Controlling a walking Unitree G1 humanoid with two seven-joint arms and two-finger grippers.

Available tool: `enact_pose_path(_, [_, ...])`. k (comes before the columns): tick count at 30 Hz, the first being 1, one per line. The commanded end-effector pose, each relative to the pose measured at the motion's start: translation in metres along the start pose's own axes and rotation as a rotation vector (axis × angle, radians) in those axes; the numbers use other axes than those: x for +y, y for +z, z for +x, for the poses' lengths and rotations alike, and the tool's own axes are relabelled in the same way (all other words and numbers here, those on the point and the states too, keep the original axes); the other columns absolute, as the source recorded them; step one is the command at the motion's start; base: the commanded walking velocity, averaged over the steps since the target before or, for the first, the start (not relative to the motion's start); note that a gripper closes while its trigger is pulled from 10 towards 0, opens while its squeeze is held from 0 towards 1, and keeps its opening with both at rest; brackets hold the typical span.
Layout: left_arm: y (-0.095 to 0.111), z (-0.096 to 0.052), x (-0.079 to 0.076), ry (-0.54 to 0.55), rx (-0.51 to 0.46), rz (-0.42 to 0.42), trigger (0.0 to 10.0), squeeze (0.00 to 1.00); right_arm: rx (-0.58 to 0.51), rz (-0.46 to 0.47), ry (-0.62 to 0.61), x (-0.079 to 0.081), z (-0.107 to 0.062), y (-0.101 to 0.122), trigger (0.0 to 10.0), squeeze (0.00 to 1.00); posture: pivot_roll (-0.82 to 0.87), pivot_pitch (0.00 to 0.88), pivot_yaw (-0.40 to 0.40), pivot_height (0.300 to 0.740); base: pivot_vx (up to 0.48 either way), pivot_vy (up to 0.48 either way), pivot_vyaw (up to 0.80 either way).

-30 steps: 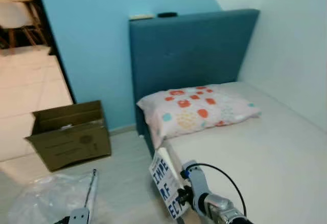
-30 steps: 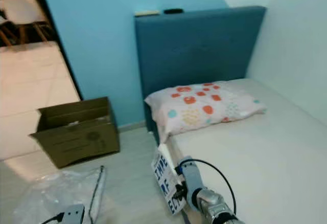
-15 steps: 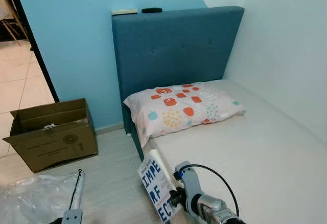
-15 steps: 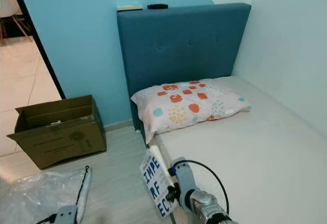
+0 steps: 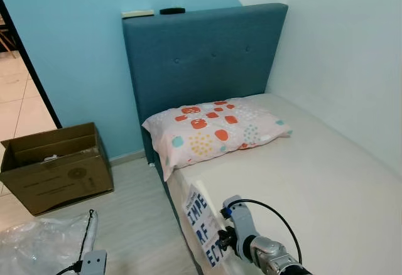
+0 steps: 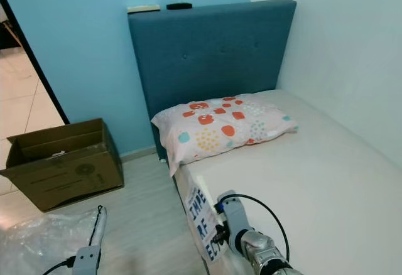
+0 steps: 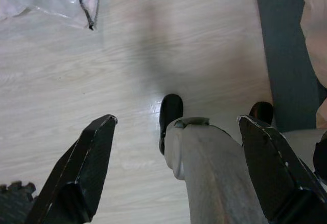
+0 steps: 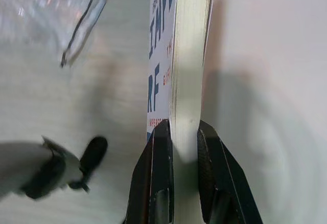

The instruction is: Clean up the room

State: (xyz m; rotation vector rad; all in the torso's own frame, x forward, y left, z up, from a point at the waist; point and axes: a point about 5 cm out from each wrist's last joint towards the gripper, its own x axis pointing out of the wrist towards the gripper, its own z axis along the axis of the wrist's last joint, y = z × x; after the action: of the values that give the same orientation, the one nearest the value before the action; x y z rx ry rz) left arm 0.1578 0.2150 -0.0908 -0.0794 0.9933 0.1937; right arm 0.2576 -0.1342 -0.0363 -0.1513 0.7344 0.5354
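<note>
My right gripper (image 8: 183,132) is shut on the side edge of a white book (image 5: 202,228) with big blue letters on its cover. The book stands upright at the left side of the bed's mattress (image 5: 308,181), and its pages (image 8: 188,55) face the wrist camera. My left gripper (image 7: 177,120) hangs open over the pale wood floor with nothing between its fingers; my own leg and dark feet lie below it. A clear plastic bag (image 5: 38,247) with a black drawstring lies on the floor at my left.
A patterned pillow (image 5: 210,127) lies against the blue headboard (image 5: 201,55), which carries a pale item (image 5: 137,13) and a dark item (image 5: 171,10) on top. An open cardboard box (image 5: 56,174) stands on the floor by the blue wall and doorway.
The camera has swung right, so box and bed slid left in the picture. The book stays in my right gripper, now at the mattress's left edge.
</note>
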Motion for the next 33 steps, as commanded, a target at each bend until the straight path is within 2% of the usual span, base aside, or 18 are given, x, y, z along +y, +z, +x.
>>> enact_pose_path(1, [-0.0020, -0.0009, 0.0059, 0.012, 0.003, -0.005, 10.0, 0.00, -0.044, -0.059, 0.011, 0.0012, 0.0022, 0.0123, 10.0, 0.00, 0.01, 0.000, -0.041, 0.740, 0.000, 0.000, 0.80])
enact_pose_path(16, [-0.0040, -0.0012, 0.0051, 0.006, 0.009, 0.001, 10.0, 0.00, -0.051, -0.064, 0.020, 0.0037, 0.0033, 0.0139, 10.0, 0.00, 0.01, 0.000, -0.039, 0.740, 0.000, 0.000, 0.80])
enact_pose_path(20, [-0.0040, -0.0012, 0.0051, 0.006, 0.010, 0.002, 10.0, 0.00, -0.054, -0.058, 0.014, 0.0031, 0.0032, 0.0143, 10.0, 0.00, 0.01, 0.000, -0.038, 0.740, 0.000, 0.000, 0.00])
enact_pose_path(23, [-0.0043, -0.0012, 0.0046, -0.001, 0.012, 0.012, 10.0, 0.00, -0.057, -0.048, -0.034, -0.0026, 0.0020, 0.0154, 10.0, 0.00, 0.01, 0.000, -0.039, 0.740, 0.278, 0.000, 0.00])
enact_pose_path(33, [-0.0059, -0.0012, 0.0022, -0.013, 0.019, 0.017, 10.0, 0.00, -0.036, -0.036, -0.045, -0.0030, 0.0007, 0.0080, 10.0, 0.00, 0.01, 0.000, -0.043, 0.740, 0.304, 0.000, 0.00])
